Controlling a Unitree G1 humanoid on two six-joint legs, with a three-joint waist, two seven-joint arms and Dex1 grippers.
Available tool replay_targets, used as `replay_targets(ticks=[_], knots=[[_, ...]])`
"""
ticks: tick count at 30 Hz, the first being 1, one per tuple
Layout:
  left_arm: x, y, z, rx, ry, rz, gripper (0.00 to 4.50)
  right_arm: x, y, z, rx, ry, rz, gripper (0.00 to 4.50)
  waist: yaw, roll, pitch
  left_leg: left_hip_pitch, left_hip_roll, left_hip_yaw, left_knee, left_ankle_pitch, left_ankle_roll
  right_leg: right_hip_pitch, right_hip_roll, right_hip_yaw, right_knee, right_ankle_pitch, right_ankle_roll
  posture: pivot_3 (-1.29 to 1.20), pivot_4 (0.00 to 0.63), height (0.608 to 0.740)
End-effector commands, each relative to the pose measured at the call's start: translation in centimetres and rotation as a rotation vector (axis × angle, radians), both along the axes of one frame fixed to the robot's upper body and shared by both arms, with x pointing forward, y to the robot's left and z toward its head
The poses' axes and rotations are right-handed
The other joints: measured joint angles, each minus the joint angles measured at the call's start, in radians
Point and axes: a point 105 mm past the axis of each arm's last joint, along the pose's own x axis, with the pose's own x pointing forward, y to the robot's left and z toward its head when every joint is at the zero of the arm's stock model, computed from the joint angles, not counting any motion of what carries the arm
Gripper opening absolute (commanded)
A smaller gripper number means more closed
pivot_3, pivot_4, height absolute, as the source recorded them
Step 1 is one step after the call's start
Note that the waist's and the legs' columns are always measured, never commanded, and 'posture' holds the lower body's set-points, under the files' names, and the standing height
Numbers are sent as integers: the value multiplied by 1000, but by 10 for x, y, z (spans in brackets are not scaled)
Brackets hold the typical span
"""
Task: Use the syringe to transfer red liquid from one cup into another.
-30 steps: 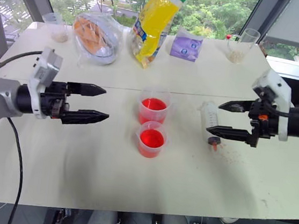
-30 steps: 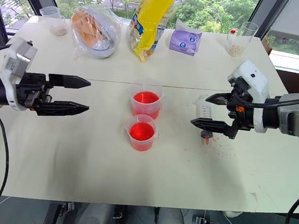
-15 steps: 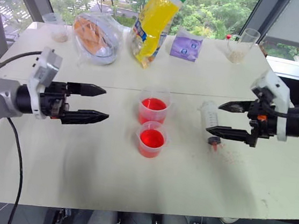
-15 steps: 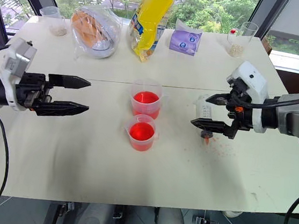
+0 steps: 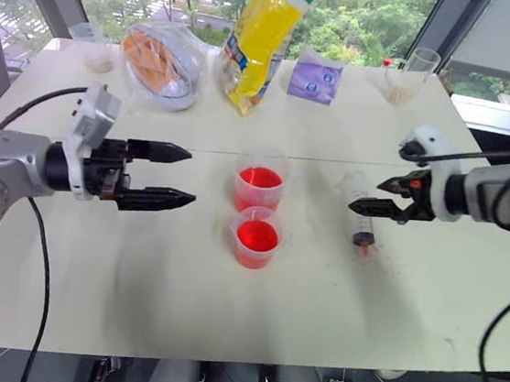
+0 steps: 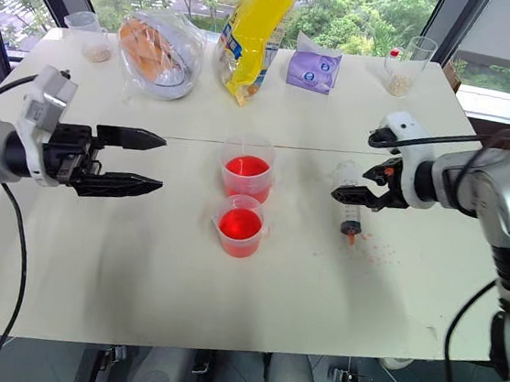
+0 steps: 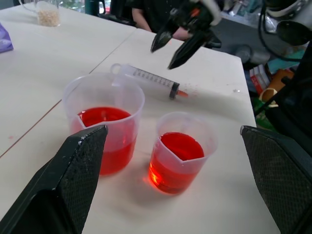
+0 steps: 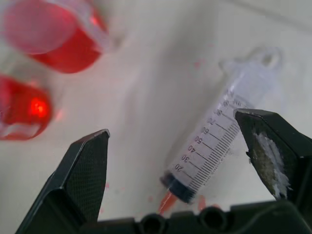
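The large clear plastic syringe (image 5: 360,209) with orange-red tip lies flat on the white table (image 5: 316,299), light, rigid, likely slippery; mid-barrel grasp is advised, both the right gripper (image 5: 385,197) above it and the left gripper (image 5: 175,178) being spread, empty.

Syringe (image 5: 360,209) right of two cups (image 5: 258,212)

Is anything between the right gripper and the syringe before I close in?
Nothing visible. The open right gripper hangs just above the syringe, which lies flat on the table, clear of both cups.
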Motion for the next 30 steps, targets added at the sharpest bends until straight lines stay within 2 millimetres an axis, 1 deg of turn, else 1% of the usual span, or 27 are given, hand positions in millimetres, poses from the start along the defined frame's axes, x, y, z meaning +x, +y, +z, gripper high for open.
replay_targets(ticks=[1, 4, 8, 13, 19, 22, 24, 25, 26, 27, 29, 30], knots=[[-3, -3, 6, 4, -52, -10, 4500, 18, -9, 1, 11, 24, -149, 4465, 0, 0, 0, 0, 0, 0, 0, 0, 0, 0, 0, 0, 0, 0, 0, 0, 150, 740], [-4, -4, 5, 2, -54, -5, 4500, 33, -16, -7, 8, 64, -264, 4465, 0, 0, 0, 0, 0, 0, 0, 0, 0, 0, 0, 0, 0, 0, 0, 0, 150, 740], [-7, -6, 4, -6, -55, 5, 4500, 44, -16, -19, -20, 97, -324, 4465, 1, 0, 0, 0, -1, 0, 0, 0, 0, 0, 0, 0, 0, 0, 0, 0, 150, 740], [-9, -7, 2, -13, -54, 23, 4500, 49, -10, -37, -51, 150, -334, 4465, -1, 0, 0, 0, -1, 0, 0, 0, 0, 0, 0, 0, 1, 0, 0, 0, 150, 740], [-11, -8, 1, -19, -55, 40, 4500, 54, -6, -49, -84, 165, -315, 4465, -2, 0, 0, 0, -1, 0, 0, 0, 0, 0, 0, 0, 1, 0, 0, 0, 150, 740], [-12, -8, 1, -22, -54, 45, 4500, 54, -2, -51, -87, 172, -302, 3659, -3, 0, 0, 0, -1, 0, 0, 0, 0, 0, 0, 0, 1, 0, 0, 0, 150, 740], [-12, -9, 1, -22, -55, 48, 4500, 53, -1, -54, -93, 179, -295, 2658, -4, 0, 0, 0, 0, 0, 0, 0, 0, 0, 0, 0, 1, 0, 0, 0, 150, 740], [-12, -9, 0, -22, -56, 50, 4500, 53, -1, -55, -95, 181, -293, 2063, -5, 0, 0, 0, 0, 0, 0, 0, 0, 0, 1, 0, 1, 0, 0, 0, 150, 740], [-11, -8, 1, -23, -56, 52, 4500, 52, 0, -55, -95, 183, -290, 1632, -5, 0, 0, 0, 0, 0, 0, 0, 0, 0, 1, 0, 1, 0, 0, 0, 150, 740], [-11, -8, 1, -23, -57, 54, 4500, 51, 0, -55, -96, 184, -289, 1409, -5, 0, 0, 1, 0, 0, 0, 0, 0, 1, 1, 0, 1, 0, 0, 0, 150, 740], [-10, -7, 2, -23, -61, 56, 4500, 51, 0, -50, -82, 181, -291, 1408, -4, 0, 0, 1, 0, 0, 0, 0, 0, 1, 1, 0, 1, 0, 0, 0, 150, 740], [-9, -7, 2, -22, -63, 55, 4500, 51, 1, -44, -76, 166, -292, 1408, -4, 0, 0, 1, 0, 0, 0, 0, 0, 1, 1, 0, 1, 0, 0, 0, 150, 740]])
